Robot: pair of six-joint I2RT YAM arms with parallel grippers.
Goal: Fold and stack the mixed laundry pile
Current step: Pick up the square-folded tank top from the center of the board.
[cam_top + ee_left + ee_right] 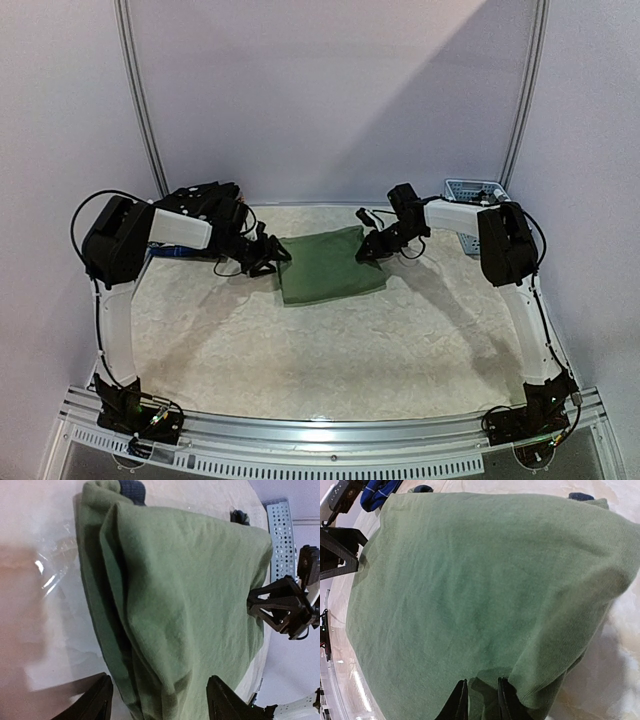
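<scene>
The marbled surface (330, 340) is taken up near its far middle by one olive-green T-shirt (330, 265), which is laid flat in a compact, roughly rectangular fold. Its layered edges are seen in the left wrist view, and a scrap of dark trim (131, 487) shows at one corner.

Two arms are counted, one at each side of the garment. The left end effector (272, 256) is held released, with its fingers spread wide on either side of the shirt's left edge and nothing clamped between them. The right end effector (372, 248) is clenched on the opposite edge of the T-shirt, and a tuck of green cloth is seen pinched between its nearly closed fingers.

One light-blue basket (472, 190) is set at the far right corner, well apart from the shirt. One blue piece (377, 491) lies folded beyond the left arm, under a dark garment.

The task is judged to be well under way. One garment appears almost folded and is perhaps being squared or given a last fold. A stack can be seen at the far left, and at least the T-shirt is left to be folded and stacked. Other garments are in the stack.
</scene>
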